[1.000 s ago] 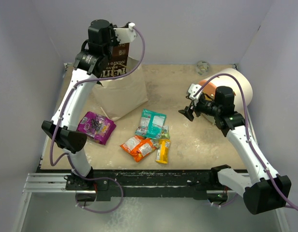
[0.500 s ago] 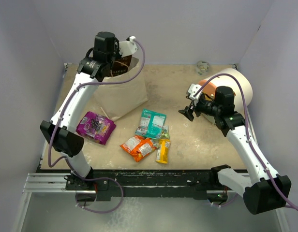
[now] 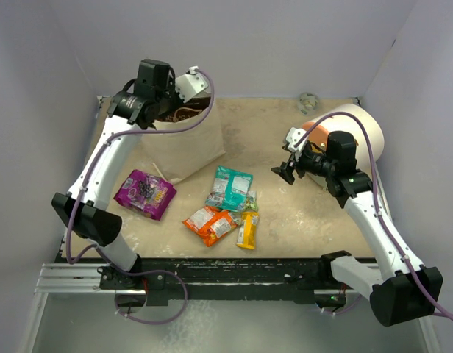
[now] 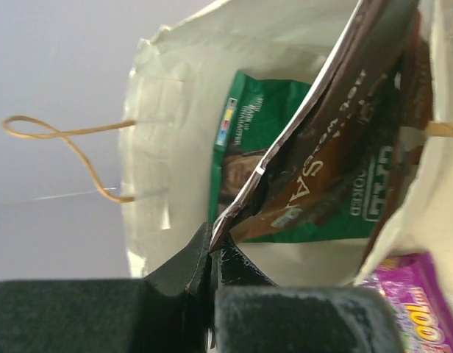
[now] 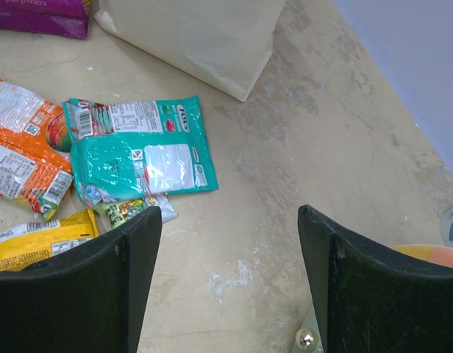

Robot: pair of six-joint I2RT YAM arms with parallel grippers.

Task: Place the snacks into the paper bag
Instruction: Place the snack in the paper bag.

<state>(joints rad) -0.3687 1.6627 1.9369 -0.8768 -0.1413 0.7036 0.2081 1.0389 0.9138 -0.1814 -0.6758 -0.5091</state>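
The paper bag (image 3: pixel 188 147) stands at the back left, its mouth open. My left gripper (image 3: pixel 181 109) is at the bag's mouth and shut on an edge of the brown candy bag (image 4: pixel 337 147), which hangs inside the paper bag (image 4: pixel 164 147). The green chip bag (image 4: pixel 245 140) lies inside behind it. The purple packet (image 3: pixel 145 193), teal pouch (image 3: pixel 232 184), orange pouches (image 3: pixel 210 223) and yellow bar (image 3: pixel 248 229) lie on the table. My right gripper (image 3: pixel 285 170) is open and empty, above the table right of the teal pouch (image 5: pixel 138 154).
The big orange-faced cream cylinder (image 3: pixel 351 132) lies at the back right, just behind my right wrist. A small grey object (image 3: pixel 309 99) sits by the back wall. Walls close in on three sides.
My left gripper has come down and carried the brown candy bag from above the paper bag into its mouth. The right arm has not moved.
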